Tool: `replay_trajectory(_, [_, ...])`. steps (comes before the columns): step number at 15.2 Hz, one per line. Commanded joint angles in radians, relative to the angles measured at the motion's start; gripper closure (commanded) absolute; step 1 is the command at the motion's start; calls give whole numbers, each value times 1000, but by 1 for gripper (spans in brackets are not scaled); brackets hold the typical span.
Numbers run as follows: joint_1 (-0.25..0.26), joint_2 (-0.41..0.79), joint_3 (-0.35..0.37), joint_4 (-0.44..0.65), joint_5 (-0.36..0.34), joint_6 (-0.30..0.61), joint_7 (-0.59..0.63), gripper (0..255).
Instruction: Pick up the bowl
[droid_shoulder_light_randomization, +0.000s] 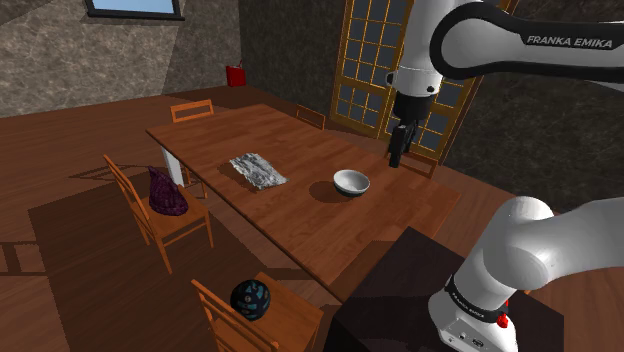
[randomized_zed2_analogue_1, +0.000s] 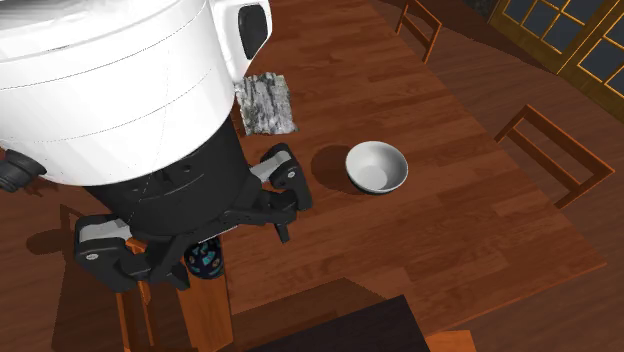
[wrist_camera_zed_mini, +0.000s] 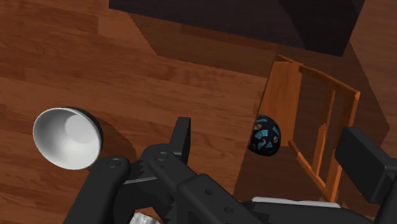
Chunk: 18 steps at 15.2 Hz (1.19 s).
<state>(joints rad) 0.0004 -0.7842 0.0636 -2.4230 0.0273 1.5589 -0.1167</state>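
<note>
A white bowl (droid_shoulder_light_randomization: 351, 182) stands upright on the brown wooden table (droid_shoulder_light_randomization: 250, 130), near the edge closest to the stand. My black gripper (droid_shoulder_light_randomization: 398, 148) hangs well above the table, to the shoulder view's right of the bowl and clear of it. In the wrist view the bowl (wrist_camera_zed_mini: 67, 137) lies off to one side of the gripper (wrist_camera_zed_mini: 270, 132), outside its two fingers, which stand wide apart with nothing between them. The second exterior view shows the bowl (randomized_zed2_analogue_1: 377, 165) on the table to the right of the gripper (randomized_zed2_analogue_1: 195, 228).
A crumpled grey sheet (droid_shoulder_light_randomization: 258, 170) lies mid-table beyond the bowl. Wooden chairs ring the table: one holds a purple bag (droid_shoulder_light_randomization: 167, 193), another a dark ball with teal patches (droid_shoulder_light_randomization: 250, 298). That ball (wrist_camera_zed_mini: 264, 135) sits below the gripper. A red can (droid_shoulder_light_randomization: 237, 75) stands by the far wall.
</note>
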Motion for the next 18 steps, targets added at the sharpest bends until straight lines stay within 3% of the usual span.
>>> replay_trajectory(1, [0,0,0,0,0,0,0,0])
replay_trajectory(10, [-52,193,-46,-106,-95,310,-59,0])
replay_trajectory(18, [-107,450,-87,-102,-184,579,-84,0])
